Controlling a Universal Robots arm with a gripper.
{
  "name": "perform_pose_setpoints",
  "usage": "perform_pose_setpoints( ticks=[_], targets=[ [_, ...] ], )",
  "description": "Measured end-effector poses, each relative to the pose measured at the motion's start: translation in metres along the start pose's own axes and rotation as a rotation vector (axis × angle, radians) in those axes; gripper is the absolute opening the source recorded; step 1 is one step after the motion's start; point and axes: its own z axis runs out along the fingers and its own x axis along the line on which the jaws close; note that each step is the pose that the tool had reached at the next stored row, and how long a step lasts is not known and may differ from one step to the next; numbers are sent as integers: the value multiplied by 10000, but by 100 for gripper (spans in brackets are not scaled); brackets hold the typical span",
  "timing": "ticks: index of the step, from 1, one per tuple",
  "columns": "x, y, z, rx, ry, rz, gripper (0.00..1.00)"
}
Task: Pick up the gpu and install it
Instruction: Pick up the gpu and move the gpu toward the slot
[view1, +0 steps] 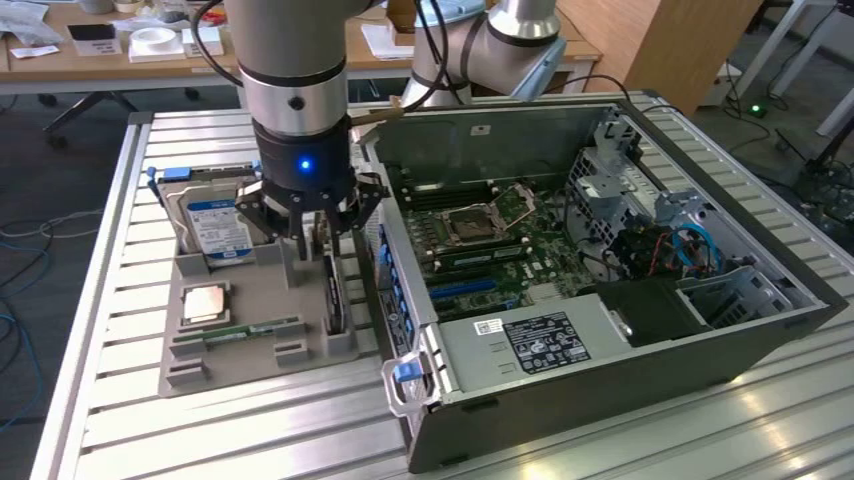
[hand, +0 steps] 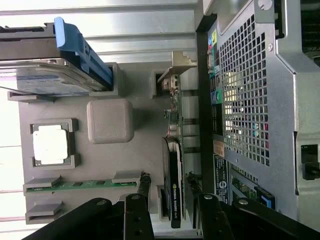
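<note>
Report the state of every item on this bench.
tool: open, straddling the gpu
gpu: standing on edge in the gray holder, not lifted
hard drive: upright in its holder slot
CPU: flat in its recess
RAM stick: seated in its holder slot
computer case: on its side, panel off, interior exposed

Silver-grey arm (view1: 296, 90) with a black wrist, a glowing blue light and a black linkage-fingered pincer (view1: 318, 245).

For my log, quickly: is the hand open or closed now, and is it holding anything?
Hand: open, astride the gpu, holding nothing.
</note>
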Motion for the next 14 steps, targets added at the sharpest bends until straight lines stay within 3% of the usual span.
perform_pose_setpoints(
  ticks=[14],
  targets=[
    [-39, -5, 129, 0, -2, -2, 42]
  ],
)
